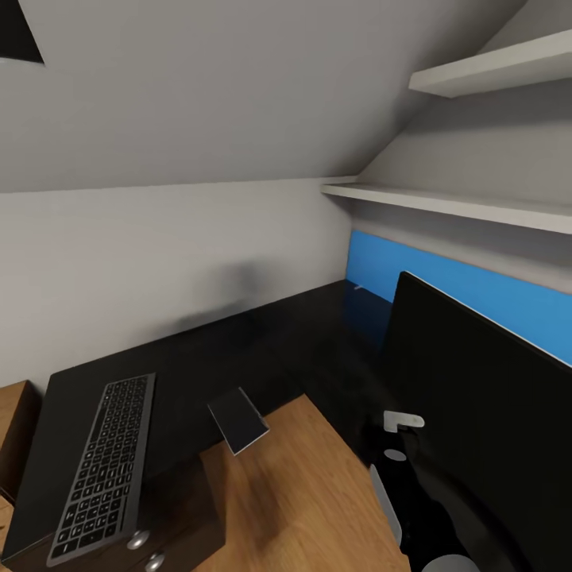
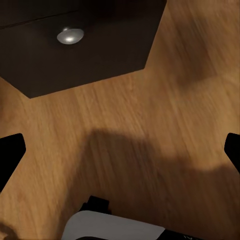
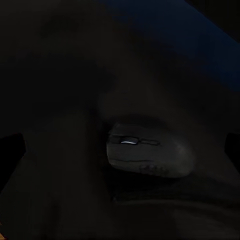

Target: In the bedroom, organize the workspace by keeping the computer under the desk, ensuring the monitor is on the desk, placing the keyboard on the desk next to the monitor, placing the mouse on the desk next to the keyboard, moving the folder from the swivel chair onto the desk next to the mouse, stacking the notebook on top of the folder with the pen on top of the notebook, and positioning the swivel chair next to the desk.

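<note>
— Head view first: what's on the desk (image 1: 262, 342)?

— The keyboard (image 1: 103, 465) lies along the black top's near left edge, its near end reaching the front corner above the dark drawer unit (image 1: 171, 524) with its round silver knobs. The monitor (image 1: 477, 413) stands at the right side, seen at an angle and close, its black screen hiding much of that end. Behind it runs the blue back panel (image 1: 477, 294), with two white shelves (image 1: 445, 202) on the wall above.

— And that small grey slab?

— A thin dark rectangle (image 1: 237, 419) sits tilted just past the desk's inner front edge, over the wood floor (image 1: 294, 492). I cannot say what it is.

— Any arm showing?

— A black and white arm (image 1: 413, 485) rises at the lower right, in front of the monitor.

— Left wrist view?

— It looks down on wood floor and a corner of the drawer unit with one silver knob (image 2: 70, 35). The left gripper (image 2: 120, 150) has its black fingertips at opposite sides, wide apart, nothing between them.

— Right wrist view?

— Very dark. A mouse (image 3: 147, 152) rests on the black desk surface, the blue panel faint beyond. The right gripper (image 3: 120, 150) is spread wide too, fingertips either side, the mouse between them but not touched.
</note>
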Robot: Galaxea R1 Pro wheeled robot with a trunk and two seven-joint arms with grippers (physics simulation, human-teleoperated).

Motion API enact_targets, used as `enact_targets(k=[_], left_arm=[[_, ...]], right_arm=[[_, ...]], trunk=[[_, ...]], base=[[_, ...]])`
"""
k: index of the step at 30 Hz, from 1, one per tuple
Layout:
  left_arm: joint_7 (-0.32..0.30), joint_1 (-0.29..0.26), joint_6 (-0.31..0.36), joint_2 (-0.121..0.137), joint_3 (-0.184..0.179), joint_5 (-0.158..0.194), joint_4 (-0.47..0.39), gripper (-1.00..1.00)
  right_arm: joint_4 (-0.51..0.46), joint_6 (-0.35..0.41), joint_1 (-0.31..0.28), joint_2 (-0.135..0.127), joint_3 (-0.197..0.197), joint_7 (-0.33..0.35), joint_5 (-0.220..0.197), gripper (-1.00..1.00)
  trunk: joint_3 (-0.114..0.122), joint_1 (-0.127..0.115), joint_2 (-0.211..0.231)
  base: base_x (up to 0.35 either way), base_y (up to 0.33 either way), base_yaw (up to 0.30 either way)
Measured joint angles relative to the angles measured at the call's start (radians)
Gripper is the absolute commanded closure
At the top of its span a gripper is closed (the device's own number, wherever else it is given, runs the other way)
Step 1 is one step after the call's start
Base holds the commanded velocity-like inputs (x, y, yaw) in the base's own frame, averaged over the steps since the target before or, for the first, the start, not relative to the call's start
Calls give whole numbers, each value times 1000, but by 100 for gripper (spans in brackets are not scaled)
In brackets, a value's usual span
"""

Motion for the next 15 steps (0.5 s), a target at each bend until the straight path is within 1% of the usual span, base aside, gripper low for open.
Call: enact_targets(k=[2,5,15], left_arm=[[0,0,0,0,0,0,0,-100],[0,0,-1,0,0,-1,0,-100],[1,0,-1,0,1,0,-1,-100]], right_arm=[[0,0,0,0,0,0,0,-100],[2,0,0,-1,-1,0,0,-100],[12,1,0,-2,-1,0,0,-100]], trunk=[[0,0,0],[0,0,0],[0,0,0]], base=[[179,0,0],[88,0,0],[22,0,0]])
